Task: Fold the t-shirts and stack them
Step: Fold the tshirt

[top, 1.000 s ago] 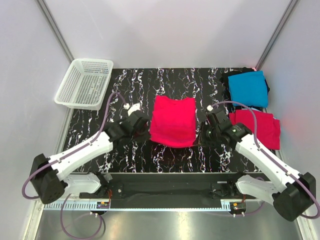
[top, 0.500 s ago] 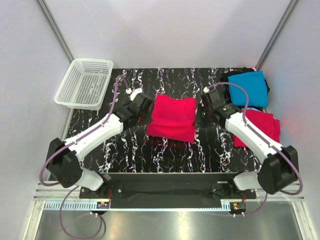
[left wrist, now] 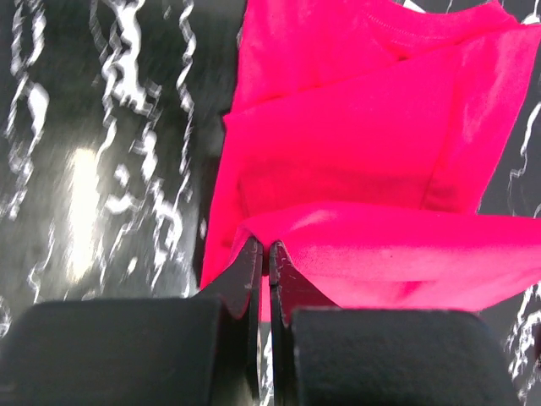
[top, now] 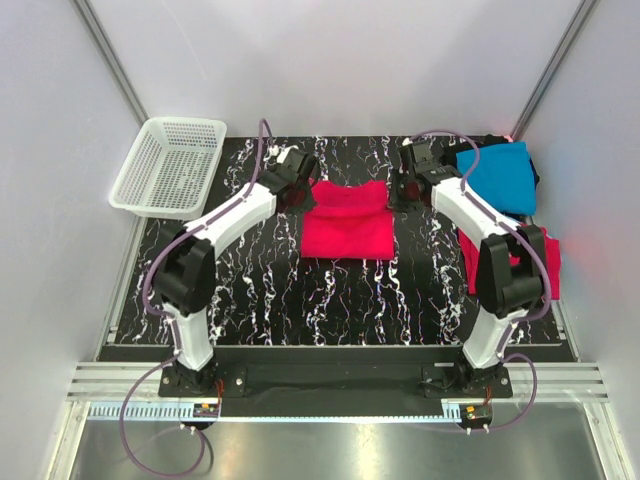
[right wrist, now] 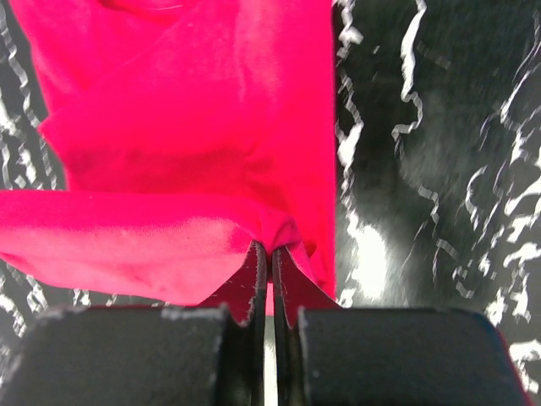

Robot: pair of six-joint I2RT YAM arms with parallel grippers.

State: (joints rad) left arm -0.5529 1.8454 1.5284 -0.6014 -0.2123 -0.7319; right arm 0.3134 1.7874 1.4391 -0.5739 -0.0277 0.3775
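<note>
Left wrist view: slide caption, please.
Left gripper shut on an edge of the pinkish-red t-shirt over the black marbled table.

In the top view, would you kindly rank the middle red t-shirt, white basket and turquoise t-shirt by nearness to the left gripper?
1. Middle red t-shirt, held by the left gripper.
2. White basket, far left.
3. Turquoise t-shirt, far right.

Pinkish-red t-shirt [right wrist: 194, 110], folded edge pinched between closed jaws of right gripper [right wrist: 269, 250] (cloth draped over a lower layer); black white-veined tabletop [right wrist: 439, 169] alongside, right.
</note>
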